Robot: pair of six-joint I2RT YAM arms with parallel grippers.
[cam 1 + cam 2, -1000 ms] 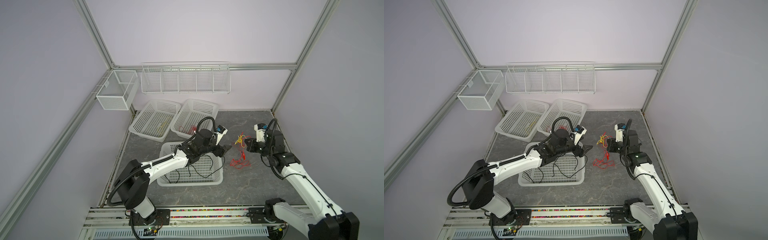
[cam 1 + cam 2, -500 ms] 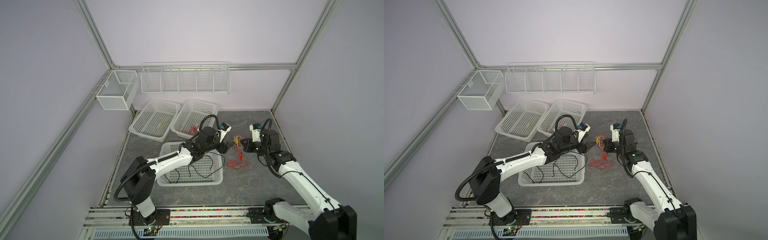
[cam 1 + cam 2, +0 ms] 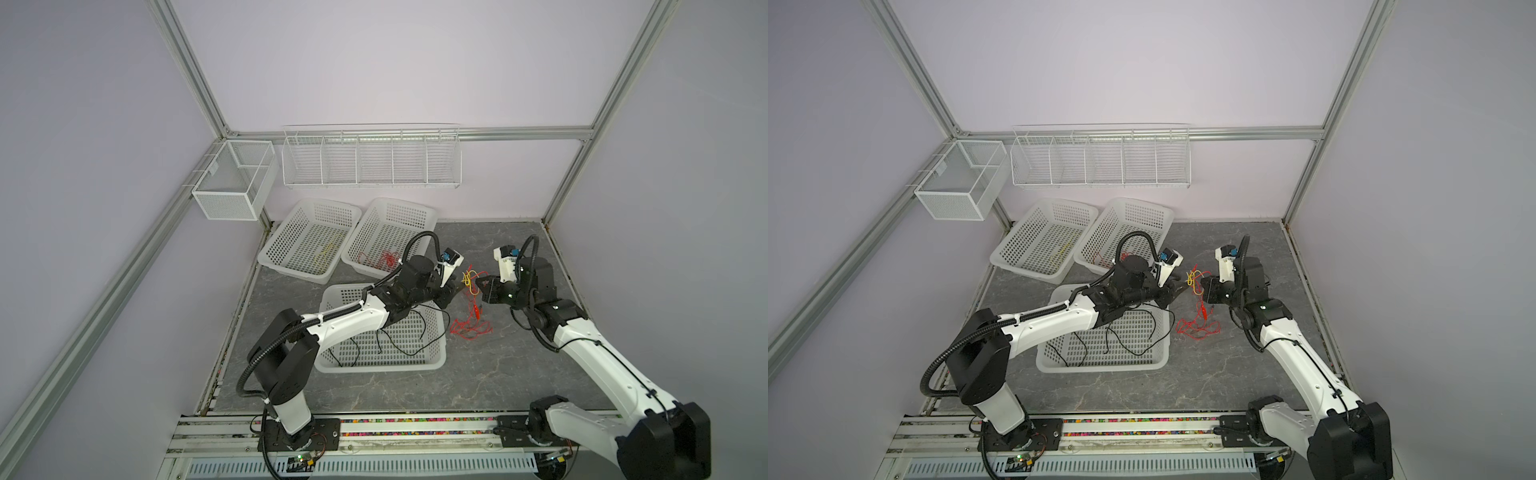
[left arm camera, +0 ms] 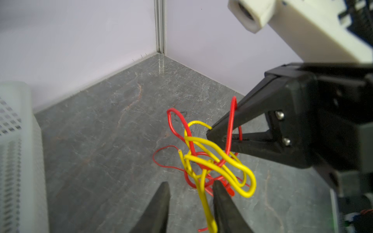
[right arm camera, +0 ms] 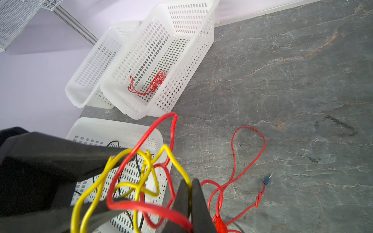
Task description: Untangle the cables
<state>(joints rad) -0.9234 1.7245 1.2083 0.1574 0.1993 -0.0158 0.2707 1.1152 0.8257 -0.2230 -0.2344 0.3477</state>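
Left wrist view: the tangle of thin red and yellow cables (image 4: pixel 207 163) hangs above the grey stone-patterned surface (image 4: pixel 101 131), pinched by the closed right tool (image 4: pixel 209 137). The left tool (image 4: pixel 191 182) stands with its jaws apart. One yellow strand runs between them, unclamped.

A pull now would likely drag the crossed red loops along and tighten the knot, or the strand could slip out beside one jaw.

Only the right wrist view shows the red lead's blue-tipped end (image 5: pixel 267 179) lying on the surface. Both top views place the tangle at 2 o'clock of the near white perforated plastic basket (image 3: pixel 374 366).
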